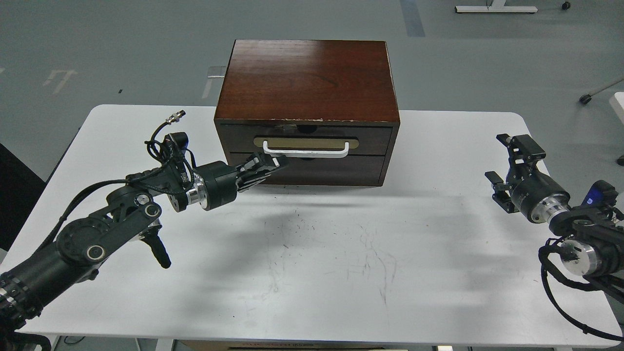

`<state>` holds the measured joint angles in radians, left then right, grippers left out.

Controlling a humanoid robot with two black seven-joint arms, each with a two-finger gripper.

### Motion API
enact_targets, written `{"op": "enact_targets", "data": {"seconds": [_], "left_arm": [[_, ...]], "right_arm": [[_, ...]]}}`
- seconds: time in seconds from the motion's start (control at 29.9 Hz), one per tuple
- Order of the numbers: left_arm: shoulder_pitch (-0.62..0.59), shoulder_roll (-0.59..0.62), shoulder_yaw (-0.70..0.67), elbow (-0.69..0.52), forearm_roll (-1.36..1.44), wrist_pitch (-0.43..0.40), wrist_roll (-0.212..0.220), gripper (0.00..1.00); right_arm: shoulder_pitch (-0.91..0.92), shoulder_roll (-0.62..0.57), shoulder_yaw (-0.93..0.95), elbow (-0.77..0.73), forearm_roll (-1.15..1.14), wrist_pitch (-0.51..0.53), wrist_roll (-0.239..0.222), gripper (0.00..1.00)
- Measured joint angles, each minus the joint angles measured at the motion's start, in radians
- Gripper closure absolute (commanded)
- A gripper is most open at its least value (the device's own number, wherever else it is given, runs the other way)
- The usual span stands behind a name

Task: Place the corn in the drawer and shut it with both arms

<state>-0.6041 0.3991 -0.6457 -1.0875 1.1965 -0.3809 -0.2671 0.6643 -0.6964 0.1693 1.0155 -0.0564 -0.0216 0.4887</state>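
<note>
The drawer [373, 139] sits flush in the dark brown wooden box [307, 78], with its beige oval plate [306, 142] and white bar handle [306, 153] facing me. The corn is out of view. My left gripper [274, 163] looks shut and empty; its tip rests against the box front just below the handle's left end. My right gripper [505, 159] is open and empty, held above the table's right side, well clear of the box.
The box stands at the back middle of the white table [312, 253]. A plain dark panel [336, 170] lies under the drawer. The left arm's cables [163, 146] loop up near the box's left side. Grey floor lies beyond.
</note>
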Motion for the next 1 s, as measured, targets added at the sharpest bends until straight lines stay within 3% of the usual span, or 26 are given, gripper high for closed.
{"op": "enact_targets", "data": {"seconds": [0.23, 0.47, 0.5, 0.53, 0.57, 0.6, 0.63, 0.8, 1.0], "left_arm": [[0.0, 0.003, 0.007, 0.003, -0.004, -0.002, 0.0, 1.0], [0.021, 0.058, 0.014, -0.089, -0.021, -0.103, -0.014, 0.99], [0.023, 0.07, 0.012, -0.111, -0.032, -0.105, -0.018, 0.79], [0.024, 0.084, 0.008, -0.136, -0.048, -0.106, -0.025, 0.79], [0.025, 0.099, 0.003, -0.16, -0.076, -0.107, -0.036, 0.49], [0.025, 0.109, 0.0, -0.175, -0.098, -0.107, -0.045, 0.06], [0.025, 0.122, -0.004, -0.191, -0.127, -0.108, -0.055, 0.0], [0.026, 0.192, -0.06, -0.25, -0.377, -0.108, -0.08, 0.0], [0.03, 0.266, -0.143, -0.223, -0.573, -0.108, -0.087, 0.0]], "right_arm": [[0.0, 0.0, 0.001, 0.0, 0.0, 0.0, 0.0, 0.0], [0.0, -0.002, 0.001, 0.0, 0.0, 0.0, 0.0, 0.0], [0.0, -0.002, 0.002, 0.0, 0.0, 0.0, 0.0, 0.0], [0.001, -0.002, 0.003, 0.0, 0.0, 0.0, 0.0, 0.0], [0.001, -0.002, 0.004, 0.0, 0.0, 0.0, 0.0, 0.0], [0.001, -0.002, 0.006, 0.0, 0.0, 0.0, 0.0, 0.0], [0.001, -0.001, 0.009, 0.0, 0.0, 0.0, 0.0, 0.0], [0.005, 0.0, 0.025, 0.0, 0.001, 0.0, 0.0, 0.0], [0.002, 0.004, 0.059, -0.002, 0.001, -0.005, 0.0, 0.0]]}}
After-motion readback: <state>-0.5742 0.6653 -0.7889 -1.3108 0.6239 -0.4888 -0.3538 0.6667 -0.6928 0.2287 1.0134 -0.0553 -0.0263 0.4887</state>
